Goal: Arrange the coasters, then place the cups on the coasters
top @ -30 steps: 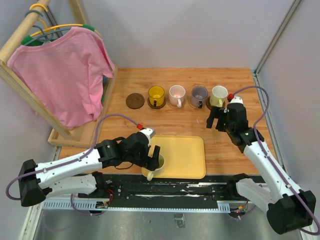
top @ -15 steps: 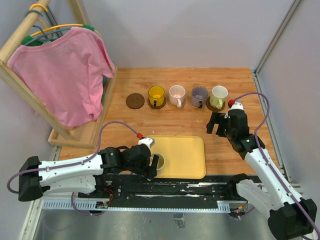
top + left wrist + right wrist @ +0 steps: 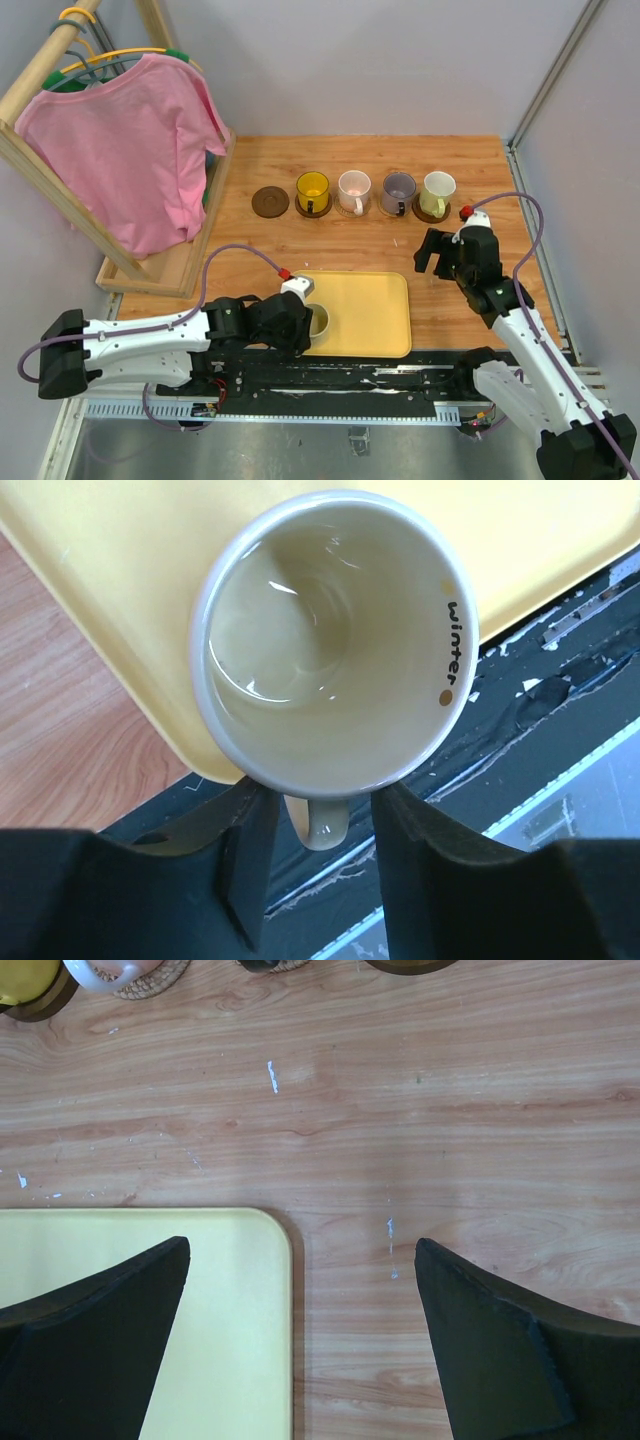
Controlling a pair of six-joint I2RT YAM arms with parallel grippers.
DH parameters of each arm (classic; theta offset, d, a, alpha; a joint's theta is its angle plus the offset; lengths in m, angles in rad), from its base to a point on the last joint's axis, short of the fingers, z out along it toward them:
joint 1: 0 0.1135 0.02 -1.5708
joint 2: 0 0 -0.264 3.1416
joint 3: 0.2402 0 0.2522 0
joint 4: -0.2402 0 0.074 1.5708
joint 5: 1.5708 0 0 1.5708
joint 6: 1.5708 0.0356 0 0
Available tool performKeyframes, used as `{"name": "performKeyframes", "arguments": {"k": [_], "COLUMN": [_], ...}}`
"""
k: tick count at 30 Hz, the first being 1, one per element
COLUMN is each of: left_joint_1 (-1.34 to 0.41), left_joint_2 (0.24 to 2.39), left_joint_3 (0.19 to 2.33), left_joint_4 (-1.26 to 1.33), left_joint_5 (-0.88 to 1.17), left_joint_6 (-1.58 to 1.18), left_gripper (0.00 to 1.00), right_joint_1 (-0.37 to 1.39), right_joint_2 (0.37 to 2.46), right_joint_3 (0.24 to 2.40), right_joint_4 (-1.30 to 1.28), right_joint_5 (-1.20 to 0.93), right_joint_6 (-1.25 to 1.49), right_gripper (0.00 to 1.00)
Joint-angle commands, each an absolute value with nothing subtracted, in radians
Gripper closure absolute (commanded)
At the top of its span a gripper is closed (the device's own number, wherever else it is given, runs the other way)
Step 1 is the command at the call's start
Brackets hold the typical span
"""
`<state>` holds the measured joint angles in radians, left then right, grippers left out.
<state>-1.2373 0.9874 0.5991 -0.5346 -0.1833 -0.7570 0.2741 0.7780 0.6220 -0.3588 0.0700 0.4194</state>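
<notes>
A cream cup point(image 3: 319, 320) point(image 3: 330, 640) stands upright on the near-left corner of the yellow tray point(image 3: 370, 310), its handle point(image 3: 325, 825) jutting over the edge. My left gripper point(image 3: 306, 327) point(image 3: 320, 815) straddles that handle, jaws narrowed, with a slim gap showing on each side. At the back runs a row: a bare dark brown coaster point(image 3: 270, 201), then yellow point(image 3: 312, 188), pinkish white point(image 3: 353, 189), purple-grey point(image 3: 399, 190) and pale green point(image 3: 437, 190) cups, each on a coaster. My right gripper point(image 3: 436, 255) point(image 3: 302, 1250) hovers open and empty over the tray's far-right corner point(image 3: 240, 1260).
A wooden rack with a pink shirt point(image 3: 120, 150) fills the left side, its base point(image 3: 165, 272) beside the tray. A black rail point(image 3: 350, 375) runs along the near edge. Grey walls enclose the table at the back and right.
My left gripper has settled lower over the cream cup and its jaws have narrowed round the handle. The right arm has drawn back from the pale green cup toward the near side.
</notes>
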Motion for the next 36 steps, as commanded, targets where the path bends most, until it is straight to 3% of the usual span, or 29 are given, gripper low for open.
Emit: {"name": "performKeyframes", "arguments": {"k": [1,5,9,17,31,36], "left_joint_1": [-1.249,-1.256,-1.262,-1.285,-1.278,-1.089], "left_joint_2": [1.011,1.015,1.017,0.987,0.889,0.891], "left_joint_3": [0.583,0.582,0.586,0.646,0.726,0.756], "left_joint_4": [-0.490,-0.488,-0.488,-0.490,-0.321,-0.290], "left_joint_5": [-0.191,-0.186,-0.192,-0.310,-0.734,-0.684], "left_joint_6": [-0.739,-0.740,-0.738,-0.687,-0.497,-0.407], "left_gripper": [0.60,0.76,0.99,0.99,1.00,0.99], "right_joint_1": [0.258,0.259,0.259,0.258,0.258,0.259], "right_joint_2": [0.763,0.760,0.757,0.747,0.782,0.816], "right_joint_3": [0.610,0.606,0.603,0.600,0.587,0.595], "right_joint_4": [-0.375,-0.375,-0.373,-0.373,-0.334,-0.308], "right_joint_5": [0.054,0.046,0.037,0.040,0.046,0.041], "right_joint_6": [0.434,0.440,0.444,0.439,0.427,0.421], "right_gripper": [0.04,0.04,0.04,0.03,0.03,0.03]}}
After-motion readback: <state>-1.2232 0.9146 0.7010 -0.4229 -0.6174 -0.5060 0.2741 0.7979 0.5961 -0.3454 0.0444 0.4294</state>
